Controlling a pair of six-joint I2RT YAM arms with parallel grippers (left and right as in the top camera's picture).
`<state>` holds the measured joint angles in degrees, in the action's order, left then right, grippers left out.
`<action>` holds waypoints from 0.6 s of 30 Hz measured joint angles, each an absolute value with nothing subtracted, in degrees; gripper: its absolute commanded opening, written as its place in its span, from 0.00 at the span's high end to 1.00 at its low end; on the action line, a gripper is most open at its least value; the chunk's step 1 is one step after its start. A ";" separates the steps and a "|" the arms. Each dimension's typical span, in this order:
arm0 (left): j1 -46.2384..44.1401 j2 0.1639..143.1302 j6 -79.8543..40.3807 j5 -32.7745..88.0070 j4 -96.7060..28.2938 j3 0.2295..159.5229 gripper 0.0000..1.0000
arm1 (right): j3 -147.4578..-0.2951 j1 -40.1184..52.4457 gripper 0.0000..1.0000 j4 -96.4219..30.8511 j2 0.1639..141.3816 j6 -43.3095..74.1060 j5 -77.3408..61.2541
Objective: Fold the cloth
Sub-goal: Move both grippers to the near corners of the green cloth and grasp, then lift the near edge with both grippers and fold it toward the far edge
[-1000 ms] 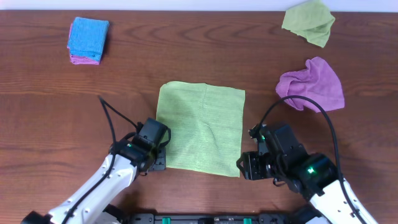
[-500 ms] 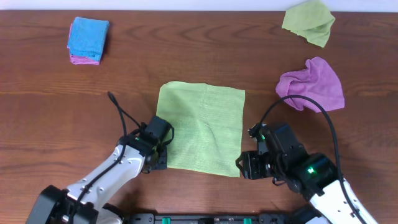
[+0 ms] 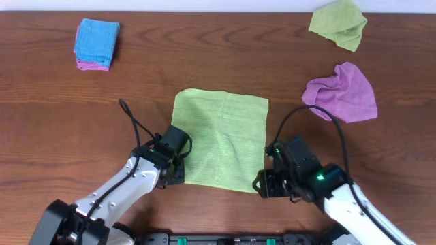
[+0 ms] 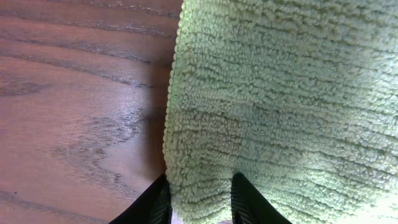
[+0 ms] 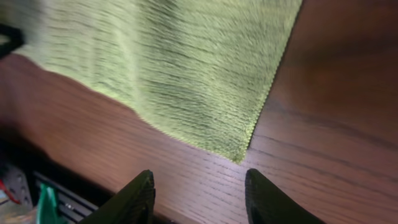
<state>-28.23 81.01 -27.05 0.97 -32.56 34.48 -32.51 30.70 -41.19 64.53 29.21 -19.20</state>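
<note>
**Left corner not yet pinched, right side closing in**

Going left to right. Got a folded blue stack point(image 3: 97, 43) way off at the far left of the bench point(image 3: 54, 129), not in play.

Then the left gripper point(image 4: 199, 200): at a standstill. Now sits on the near left corner of the green cloth point(image 3: 221, 139), jaws narrow with pile bunched between them, but not holding it yet. Lies flat mid-bench otherwise, unfolded.

Next the right gripper point(image 5: 198, 186): slid left toward the near right corner. Jaws wide, corner just ahead between them, not touching yet.

Means no fold started; probably needs both pinches first. Ignoring the purple rag point(image 3: 340, 92) far right.
</note>
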 measured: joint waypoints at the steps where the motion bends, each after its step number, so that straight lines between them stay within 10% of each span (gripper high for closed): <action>1: -28.23 81.03 -27.09 1.06 -32.53 34.48 0.68 | -32.36 30.87 0.55 -40.93 65.78 29.54 -19.20; 18: -28.23 81.03 -27.46 1.10 -32.56 34.48 0.69 | -32.32 31.09 0.68 -36.73 79.68 31.59 -18.17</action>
<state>-28.23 81.03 -27.46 1.10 -32.56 34.48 -32.32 31.09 -36.73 79.68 31.59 -18.17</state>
